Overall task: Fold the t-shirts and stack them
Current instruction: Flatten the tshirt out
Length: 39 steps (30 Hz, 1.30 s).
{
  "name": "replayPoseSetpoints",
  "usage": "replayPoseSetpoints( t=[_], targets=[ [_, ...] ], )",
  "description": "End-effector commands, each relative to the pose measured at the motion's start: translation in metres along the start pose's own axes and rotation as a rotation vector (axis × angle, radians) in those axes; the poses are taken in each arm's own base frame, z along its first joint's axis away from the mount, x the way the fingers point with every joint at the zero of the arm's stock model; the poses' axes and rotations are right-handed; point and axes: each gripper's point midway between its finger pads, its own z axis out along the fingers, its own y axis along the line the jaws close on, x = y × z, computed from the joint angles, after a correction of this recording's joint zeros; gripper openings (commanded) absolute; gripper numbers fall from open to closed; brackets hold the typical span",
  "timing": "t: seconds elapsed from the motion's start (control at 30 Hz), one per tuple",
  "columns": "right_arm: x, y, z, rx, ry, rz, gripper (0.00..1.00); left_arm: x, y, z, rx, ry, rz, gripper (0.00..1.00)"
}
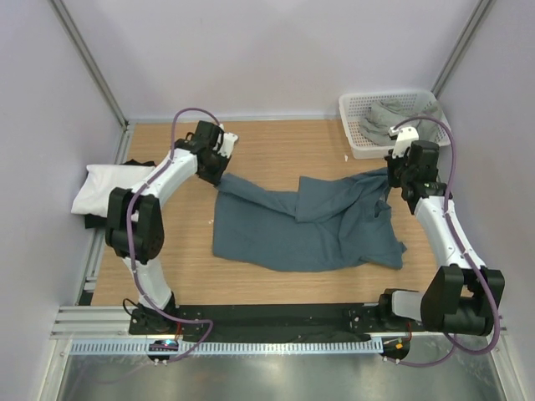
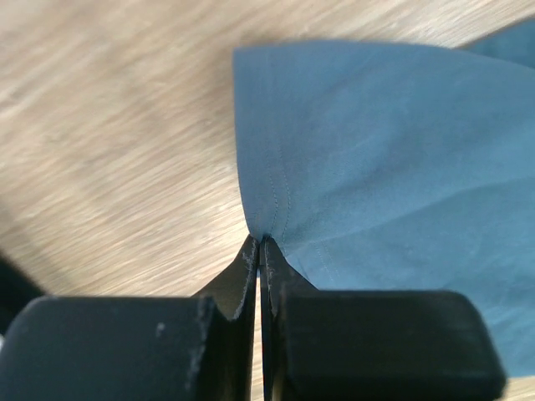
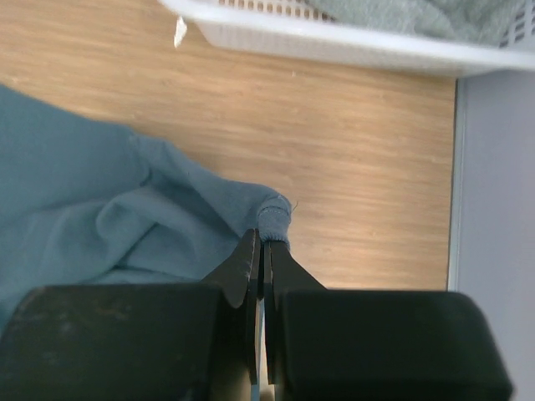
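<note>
A slate-blue t-shirt lies spread and rumpled across the middle of the wooden table. My left gripper is shut on its far-left corner; the left wrist view shows the hemmed corner pinched at my fingertips. My right gripper is shut on the shirt's far-right edge; the right wrist view shows a bunched fold held at the tips. A white t-shirt lies folded at the left table edge on top of a black one. A grey-green t-shirt lies crumpled in the basket.
A white plastic mesh basket stands at the back right corner, close behind my right gripper; its rim shows in the right wrist view. Grey walls enclose the table on the left, back and right. A small white scrap lies by the basket.
</note>
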Motion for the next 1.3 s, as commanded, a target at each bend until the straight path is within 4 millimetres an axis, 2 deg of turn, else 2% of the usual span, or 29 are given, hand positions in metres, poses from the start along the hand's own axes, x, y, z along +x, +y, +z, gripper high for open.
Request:
replayPoseSetpoints(
  t=[0.0, 0.13, 0.17, 0.2, 0.23, 0.3, 0.37, 0.4, 0.43, 0.47, 0.5, 0.57, 0.6, 0.63, 0.67, 0.7, 0.8, 0.87, 0.9, 0.93, 0.97, 1.0, 1.03, 1.13, 1.17, 1.27],
  targets=[
    [0.017, 0.001, -0.012, 0.012, 0.007, -0.001, 0.01, -0.017, 0.012, -0.028, -0.054, -0.074, 0.02, 0.0],
    [0.051, 0.015, -0.014, -0.038, 0.071, -0.017, 0.04, -0.014, 0.012, -0.024, -0.05, -0.062, 0.015, 0.0],
    [0.066, 0.021, -0.016, -0.067, 0.116, -0.023, 0.08, -0.015, 0.011, -0.024, -0.047, -0.064, 0.015, 0.0],
    [0.071, 0.028, -0.018, -0.119, 0.131, -0.057, 0.21, -0.017, 0.011, -0.024, -0.044, -0.066, 0.011, 0.0],
    [0.076, 0.032, -0.022, -0.145, 0.157, -0.07, 0.27, -0.019, 0.011, -0.025, -0.044, -0.068, 0.005, 0.0],
    [0.066, 0.031, -0.026, -0.147, 0.132, -0.097, 0.38, -0.021, 0.013, -0.025, -0.043, -0.072, -0.001, 0.0],
    [0.039, 0.025, -0.028, -0.14, 0.071, -0.1, 0.46, -0.021, 0.012, -0.024, -0.04, -0.071, -0.001, 0.0],
    [0.033, 0.031, -0.025, -0.176, 0.062, -0.097, 0.47, -0.021, 0.012, -0.023, -0.04, -0.069, -0.001, 0.0],
    [0.016, 0.03, -0.025, -0.188, 0.03, -0.092, 0.49, -0.02, 0.011, -0.022, -0.039, -0.065, -0.003, 0.0],
    [0.012, 0.032, -0.022, -0.208, 0.026, -0.09, 0.51, -0.019, 0.011, -0.021, -0.035, -0.062, -0.004, 0.0],
    [0.014, 0.037, -0.014, -0.241, 0.045, -0.084, 0.52, -0.019, 0.011, -0.021, -0.035, -0.062, -0.007, 0.0],
    [0.0, 0.042, -0.006, -0.289, 0.026, -0.085, 0.52, -0.018, 0.01, -0.021, -0.032, -0.06, -0.009, 0.0],
    [0.008, 0.046, 0.008, -0.314, 0.064, -0.072, 0.52, -0.018, 0.009, -0.022, -0.029, -0.06, -0.009, 0.0],
    [-0.007, 0.048, 0.012, -0.342, 0.043, -0.064, 0.52, -0.017, 0.009, -0.022, -0.028, -0.06, -0.013, 0.0],
    [-0.01, 0.052, 0.017, -0.371, 0.051, -0.046, 0.52, -0.017, 0.008, -0.023, -0.029, -0.062, -0.012, 0.0],
    [-0.014, 0.057, 0.031, -0.406, 0.067, -0.04, 0.52, -0.015, 0.007, -0.023, -0.03, -0.058, -0.011, 0.0],
    [-0.025, 0.081, 0.05, -0.501, 0.081, -0.042, 0.52, -0.012, 0.001, -0.023, -0.022, -0.055, -0.002, 0.0],
    [-0.031, 0.103, 0.067, -0.56, 0.104, -0.08, 0.52, -0.01, -0.004, -0.022, -0.007, -0.053, -0.004, 0.0],
    [-0.048, 0.125, 0.064, -0.613, 0.105, -0.122, 0.51, -0.008, -0.005, -0.02, -0.001, -0.046, -0.007, 0.0],
    [-0.034, 0.141, 0.08, -0.658, 0.164, -0.131, 0.49, -0.008, -0.005, -0.02, 0.001, -0.046, -0.009, 0.0],
    [-0.035, 0.151, 0.083, -0.686, 0.177, -0.148, 0.47, -0.007, -0.006, -0.019, 0.001, -0.04, -0.008, 0.0],
    [-0.045, 0.157, 0.087, -0.702, 0.173, -0.172, 0.45, -0.006, -0.005, -0.018, 0.001, -0.038, -0.009, 0.0],
    [-0.034, 0.175, 0.096, -0.74, 0.207, -0.196, 0.44, -0.007, -0.005, -0.018, -0.003, -0.039, -0.008, 0.0],
    [-0.042, 0.192, 0.11, -0.752, 0.188, -0.265, 0.43, -0.006, -0.004, -0.016, -0.009, -0.034, -0.008, 0.0],
    [-0.04, 0.204, 0.119, -0.759, 0.193, -0.289, 0.43, -0.006, -0.003, -0.016, -0.013, -0.033, -0.005, 0.0],
    [-0.035, 0.22, 0.13, -0.778, 0.199, -0.339, 0.4, -0.004, -0.002, -0.015, -0.022, -0.028, -0.001, 0.0]
  ],
)
